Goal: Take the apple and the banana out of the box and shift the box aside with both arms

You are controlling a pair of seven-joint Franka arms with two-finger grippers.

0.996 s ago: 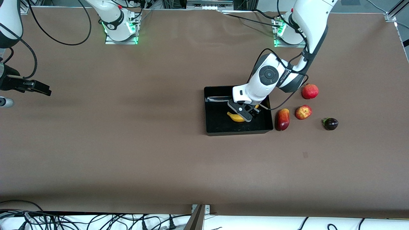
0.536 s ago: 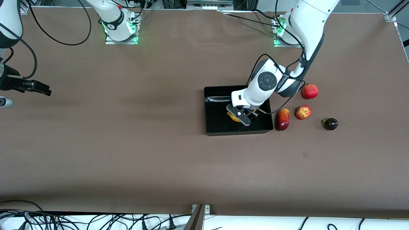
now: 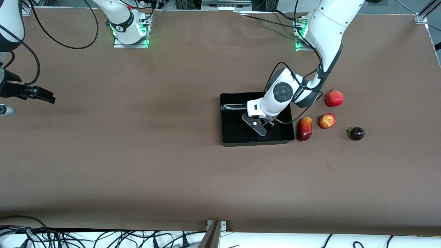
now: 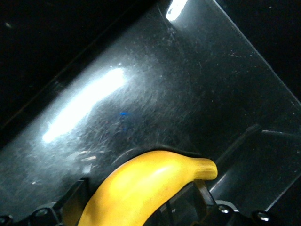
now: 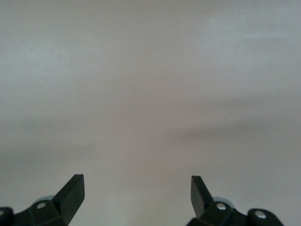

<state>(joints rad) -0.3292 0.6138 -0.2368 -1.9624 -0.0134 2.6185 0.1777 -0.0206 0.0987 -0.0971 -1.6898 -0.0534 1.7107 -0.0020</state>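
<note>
The black box sits on the brown table near the left arm's end. My left gripper is low inside it. In the left wrist view the yellow banana lies between my left gripper's spread fingers over the glossy box floor, with a dark gap beside one finger. From the front the gripper hides the banana. The small red apple with yellowish blotches lies on the table beside the box. My right gripper waits open and empty over the table's right-arm end; its wrist view shows only bare table.
A dark-red mango lies against the box's outer wall, between the box and the apple. A round red pomegranate lies farther from the front camera than the apple. A dark purple fruit lies toward the left arm's end.
My left gripper has sunk lower into the box with the banana. The banana showed beside the gripper from the front before and is hidden under it now. The right arm has not moved.
</note>
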